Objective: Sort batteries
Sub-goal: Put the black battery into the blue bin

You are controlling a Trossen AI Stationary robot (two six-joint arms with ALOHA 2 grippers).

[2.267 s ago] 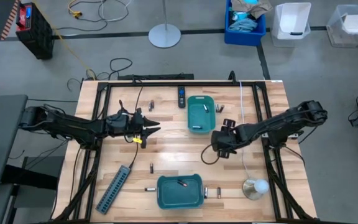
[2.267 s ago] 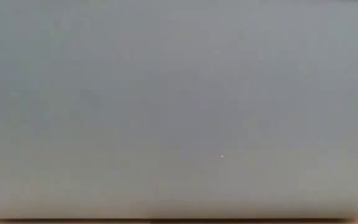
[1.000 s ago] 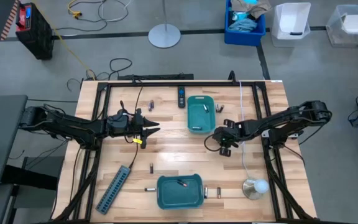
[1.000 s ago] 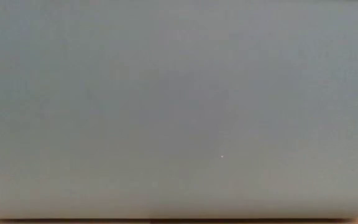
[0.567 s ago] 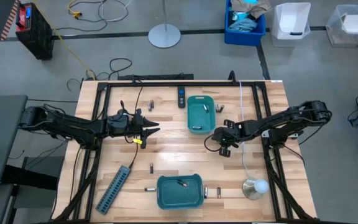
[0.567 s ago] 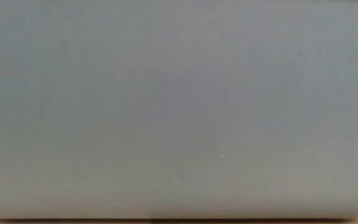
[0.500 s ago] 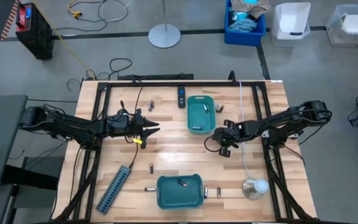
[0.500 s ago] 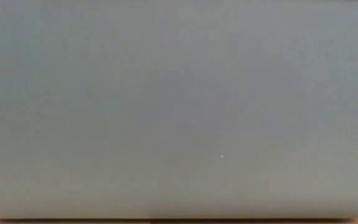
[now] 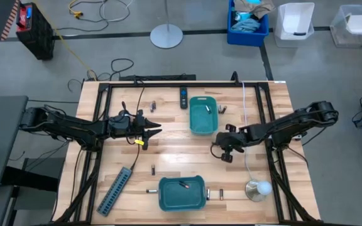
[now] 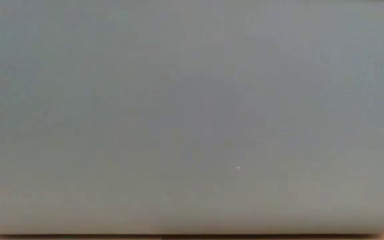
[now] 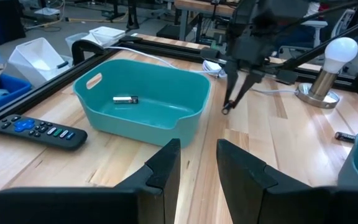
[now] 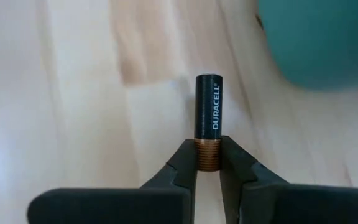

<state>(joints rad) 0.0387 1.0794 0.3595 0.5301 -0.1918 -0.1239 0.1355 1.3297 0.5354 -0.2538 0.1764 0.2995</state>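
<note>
My right gripper (image 9: 223,154) hangs over the wood table just near of the far teal bin (image 9: 203,115), shut on a black-and-copper battery (image 12: 208,102). That bin holds one battery (image 11: 125,99). My left gripper (image 11: 197,163) waits at mid-left, level, pointing at the bin; its fingers stand apart with nothing between them. More batteries lie flat on the boards around the near teal bin (image 9: 181,193): one at its far left (image 9: 153,168), one at its left (image 9: 151,189), two at its right (image 9: 214,194). The low view shows only a flat grey surface. My right gripper pinches the battery's copper end (image 12: 208,157) between its two fingertips (image 12: 187,163). The fingers come steeply from above, slanting down, and cross the battery. Its black body sticks out past the fingertips, pointing sideways, about level over the table (image 11: 227,110). I cannot tell whether it touches the boards.
A black remote (image 9: 183,96) lies left of the far bin and a grey power strip (image 9: 115,190) at the near left. A light bulb on a round base (image 9: 259,188) stands at the near right, its white cord running to the far edge. Black frame rails line the table's sides.
My right gripper has shifted a little toward the table's near edge, away from the far bin.
</note>
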